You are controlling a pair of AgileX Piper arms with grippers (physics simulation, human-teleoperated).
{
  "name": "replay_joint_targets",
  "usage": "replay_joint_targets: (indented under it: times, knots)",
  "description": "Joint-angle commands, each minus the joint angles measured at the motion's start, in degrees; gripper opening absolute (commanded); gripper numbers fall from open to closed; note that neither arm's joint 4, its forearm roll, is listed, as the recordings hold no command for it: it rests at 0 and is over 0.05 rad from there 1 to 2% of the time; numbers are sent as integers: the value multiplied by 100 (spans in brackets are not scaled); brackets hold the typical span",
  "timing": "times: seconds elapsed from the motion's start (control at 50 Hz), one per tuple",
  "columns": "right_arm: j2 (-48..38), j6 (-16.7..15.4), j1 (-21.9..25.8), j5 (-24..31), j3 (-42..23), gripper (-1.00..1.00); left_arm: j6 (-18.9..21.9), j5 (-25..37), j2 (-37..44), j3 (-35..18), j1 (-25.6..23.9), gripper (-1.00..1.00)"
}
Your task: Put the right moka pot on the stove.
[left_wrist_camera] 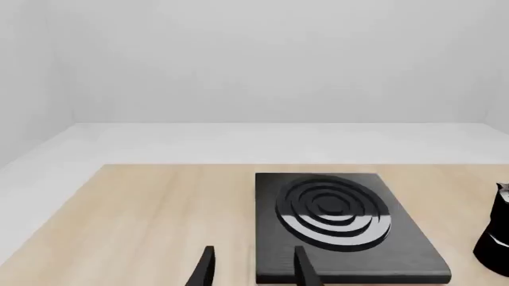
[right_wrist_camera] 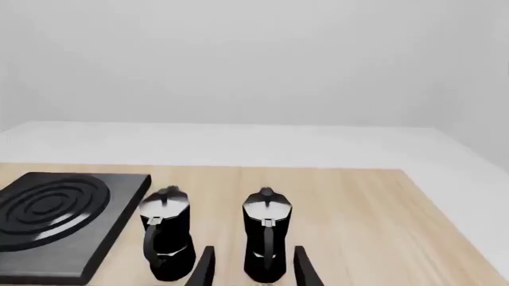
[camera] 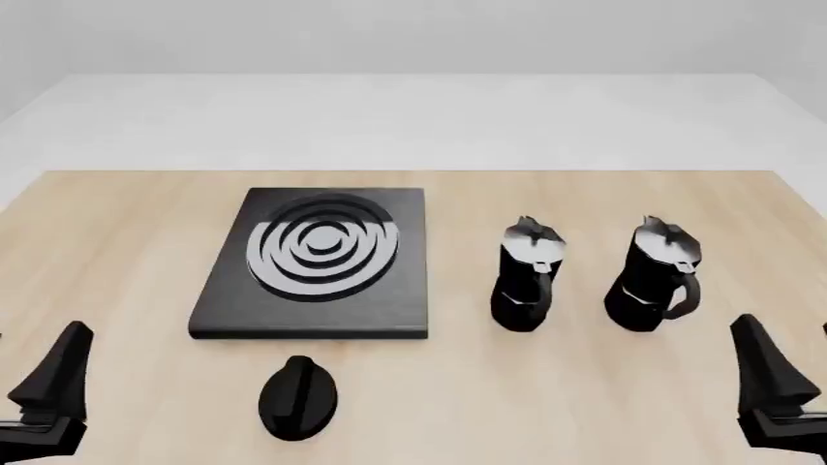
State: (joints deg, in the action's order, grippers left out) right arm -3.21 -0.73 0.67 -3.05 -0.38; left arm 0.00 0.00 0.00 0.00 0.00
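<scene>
the right moka pot (camera: 658,276) stands upright on the wooden table (camera: 556,397), far right of the two, w/ its look-alike, the second moka pot (camera: 528,278), just beside it on the left, apart, not touching. the stove (camera: 318,263) lies flat further left, nothing on its rings; a small black oval knob (camera: 298,397) sits on the table near its front edge. right gripper (right_wrist_camera: 253,267) hangs near the table's front edge on the right, fingers spread, nothing btwn them; in its wrist view the right pot shows thru the gap, well ahead. left gripper (left_wrist_camera: 254,268) is at front left, also spread wide, holding nothing, pointed at the stove's near edge.
</scene>
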Motion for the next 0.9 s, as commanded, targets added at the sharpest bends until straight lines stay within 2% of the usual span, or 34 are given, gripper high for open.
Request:
replay_joint_targets:
  times: [0.02, 0.14, 0.18, 0.2, 0.24, 0.28, 0.32, 0.4, 0.66, 0.76, 0.9]
  knots:
    - [290, 59, -38, 327, 35, 100, 0, 0, 0, 0, 0, 100]
    - [-85, 62, -37, 116, 36, 100, 0, 0, 0, 0, 0, 100]
    - [-847, -51, -87, -394, 37, 100, 0, 0, 0, 0, 0, 100]
    - [-852, -11, -81, -453, 36, 100, 0, 0, 0, 0, 0, 100]
    - [-1469, -81, -133, -866, 36, 100, 0, 0, 0, 0, 0, 100]
    - [-1573, 0, -151, -1031, 35, 100, 0, 0, 0, 0, 0, 100]
    - [-2090, -88, -189, -1373, 37, 100, 0, 0, 0, 0, 0, 100]
    - [-2626, -63, -191, -1838, 37, 100, 0, 0, 0, 0, 0, 100]
    - [-4237, -65, -308, -3113, 37, 100, 0, 0, 0, 0, 0, 100]
    - [-5024, -78, -371, -3772, 34, 100, 0, 0, 0, 0, 0, 100]
    - [-5539, -69, -358, -4167, 15, 100, 0, 0, 0, 0, 0, 100]
